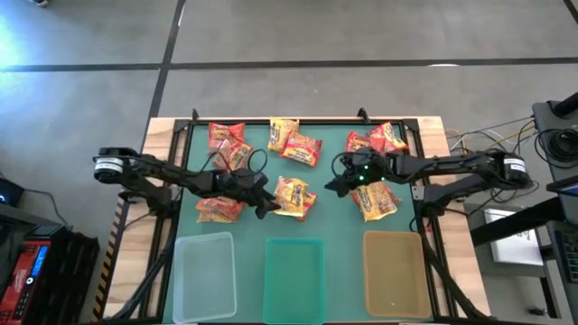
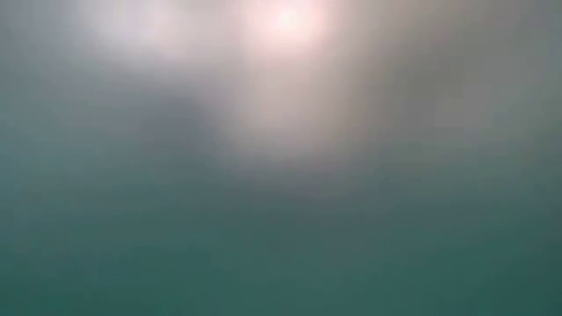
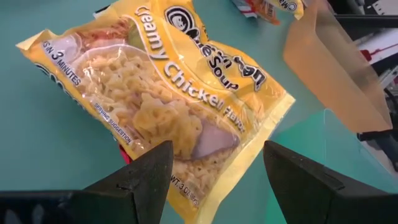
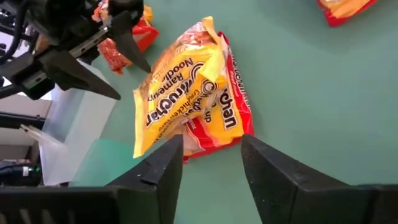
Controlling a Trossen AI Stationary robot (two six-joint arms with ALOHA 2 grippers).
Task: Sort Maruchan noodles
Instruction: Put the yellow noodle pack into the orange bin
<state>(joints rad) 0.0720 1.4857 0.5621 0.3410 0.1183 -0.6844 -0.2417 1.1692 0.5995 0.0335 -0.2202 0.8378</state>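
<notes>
Both arms' dark jaws agape, empty, over crinkly yellow noodle packet (image 3: 168, 93) on teal mat (image 1: 334, 203).

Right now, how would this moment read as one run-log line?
left gripper: open, over the yellow packet at table centre | right gripper: open, empty, facing it | bins: empty

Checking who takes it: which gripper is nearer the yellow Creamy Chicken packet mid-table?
Left. The left gripper sits right beside the yellow Creamy Chicken packet; the right gripper hangs slightly farther off, opposite.
</notes>
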